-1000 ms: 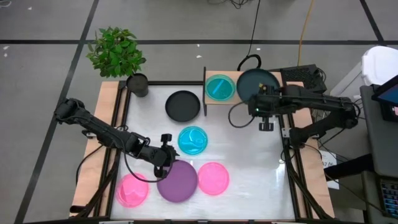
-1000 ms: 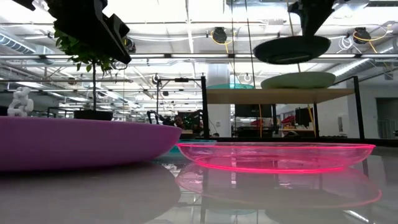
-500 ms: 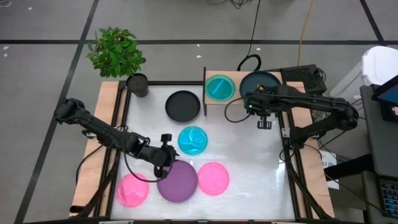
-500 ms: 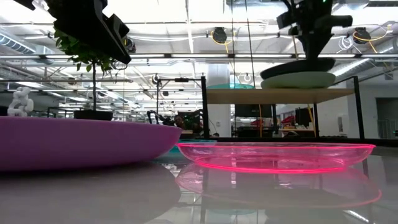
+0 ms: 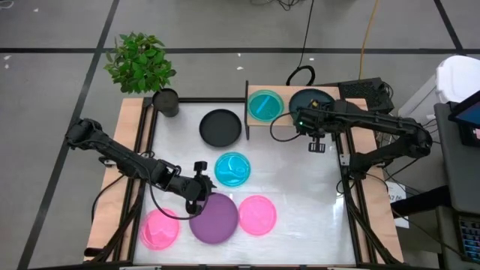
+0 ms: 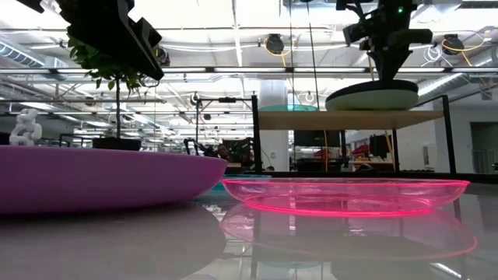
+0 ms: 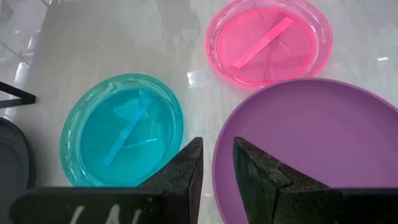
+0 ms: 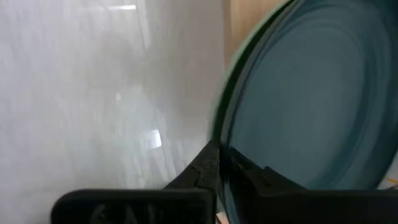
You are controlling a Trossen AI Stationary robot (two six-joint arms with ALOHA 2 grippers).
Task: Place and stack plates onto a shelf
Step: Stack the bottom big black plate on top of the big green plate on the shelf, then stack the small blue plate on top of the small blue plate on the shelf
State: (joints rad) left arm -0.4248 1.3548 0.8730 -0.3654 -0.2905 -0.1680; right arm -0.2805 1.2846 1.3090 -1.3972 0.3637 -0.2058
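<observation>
Dark teal shows at the far right of the table, where our right gripper (image 5: 306, 120) pinches the rim of the dark teal plate (image 5: 315, 100), fingers pressed onto its near-left edge. In the low view that plate (image 6: 372, 89) lies on top of the sage green plate (image 6: 373, 99), and both rest on the right half of the shelf (image 6: 342, 119). A cyan plate (image 5: 264, 105) occupies the shelf's left half.

Our left gripper (image 5: 198, 196) hovers over the far-left edge of the purple plate (image 5: 214, 218) near the front of the table, its fingers (image 7: 186, 171) spread slightly and holding nothing.

Loose on the table we see a black plate (image 5: 220, 127), a second cyan plate (image 5: 232, 169), and two pink plates (image 5: 257, 214) (image 5: 160, 229) flanking the purple one.
</observation>
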